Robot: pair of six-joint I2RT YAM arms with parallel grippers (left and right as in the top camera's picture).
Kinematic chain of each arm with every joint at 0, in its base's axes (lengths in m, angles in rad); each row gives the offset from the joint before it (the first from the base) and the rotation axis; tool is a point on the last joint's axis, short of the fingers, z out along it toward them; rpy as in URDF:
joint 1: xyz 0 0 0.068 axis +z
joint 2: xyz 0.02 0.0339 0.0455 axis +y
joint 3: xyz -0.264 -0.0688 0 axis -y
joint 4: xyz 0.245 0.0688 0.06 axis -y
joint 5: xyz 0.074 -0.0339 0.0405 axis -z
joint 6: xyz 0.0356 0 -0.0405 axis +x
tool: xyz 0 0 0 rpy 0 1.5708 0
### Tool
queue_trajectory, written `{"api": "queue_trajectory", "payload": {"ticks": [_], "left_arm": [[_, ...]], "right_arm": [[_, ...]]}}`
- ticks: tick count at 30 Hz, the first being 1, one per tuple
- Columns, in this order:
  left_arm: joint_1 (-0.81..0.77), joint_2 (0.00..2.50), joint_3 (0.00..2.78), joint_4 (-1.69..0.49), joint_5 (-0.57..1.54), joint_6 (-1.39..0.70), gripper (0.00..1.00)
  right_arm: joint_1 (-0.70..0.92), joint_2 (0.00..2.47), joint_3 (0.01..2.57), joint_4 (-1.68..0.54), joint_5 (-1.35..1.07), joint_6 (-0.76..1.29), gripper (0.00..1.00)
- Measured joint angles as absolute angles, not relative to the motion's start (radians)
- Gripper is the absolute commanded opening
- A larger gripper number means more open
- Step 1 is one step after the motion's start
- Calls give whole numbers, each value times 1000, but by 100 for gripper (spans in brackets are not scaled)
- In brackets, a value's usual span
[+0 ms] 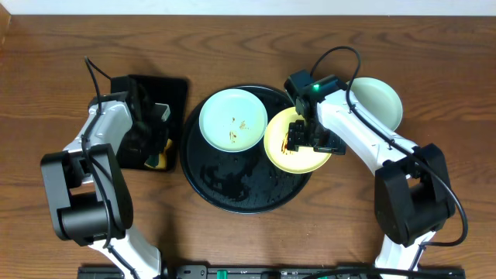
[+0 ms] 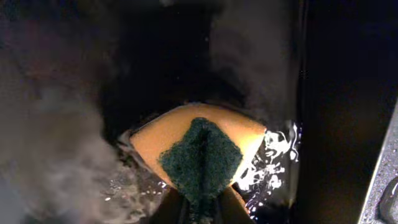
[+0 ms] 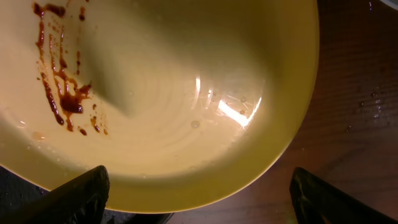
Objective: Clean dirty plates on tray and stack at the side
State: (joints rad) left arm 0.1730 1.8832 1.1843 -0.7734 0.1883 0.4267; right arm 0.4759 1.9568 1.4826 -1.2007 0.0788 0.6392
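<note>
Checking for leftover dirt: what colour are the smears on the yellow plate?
Reddish-brown smears, clearest in the right wrist view.

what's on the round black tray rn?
A mint-green plate with brown specks, and a yellow plate with a brown smear, overhanging the right rim of the tray. The right tool hides part of the yellow plate; the tray surface under both plates is covered.

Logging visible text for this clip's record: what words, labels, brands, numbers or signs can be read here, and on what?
No readable text in any view.
No print on the yellow plate, the mint-green plate on the tray, the mint-green plate on the table, the round black tray, the rectangular tray or the sponge.
The green light on the right arm is a lamp, not a sign.
</note>
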Motion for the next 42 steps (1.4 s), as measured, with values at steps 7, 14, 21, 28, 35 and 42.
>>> {"api": "queue_trajectory", "payload": {"ticks": [7, 14, 21, 28, 35, 42], "left_arm": [[173, 1883, 1184, -772, 188, 423, 7], [173, 1883, 1184, -750, 181, 368, 7], [173, 1883, 1184, -736, 169, 334, 7], [173, 1883, 1184, -715, 157, 329, 7], [173, 1883, 1184, -714, 157, 308, 7], [173, 1883, 1184, -731, 154, 281, 7]], "right_arm": [[476, 1957, 1483, -1204, 80, 632, 73], [476, 1957, 1497, -1237, 84, 626, 88], [475, 1957, 1538, -1267, 86, 644, 83], [475, 1957, 1538, -1146, 20, 570, 80], [476, 1957, 1538, -991, -29, 490, 87], [480, 1957, 1538, -870, -50, 392, 86]]}}
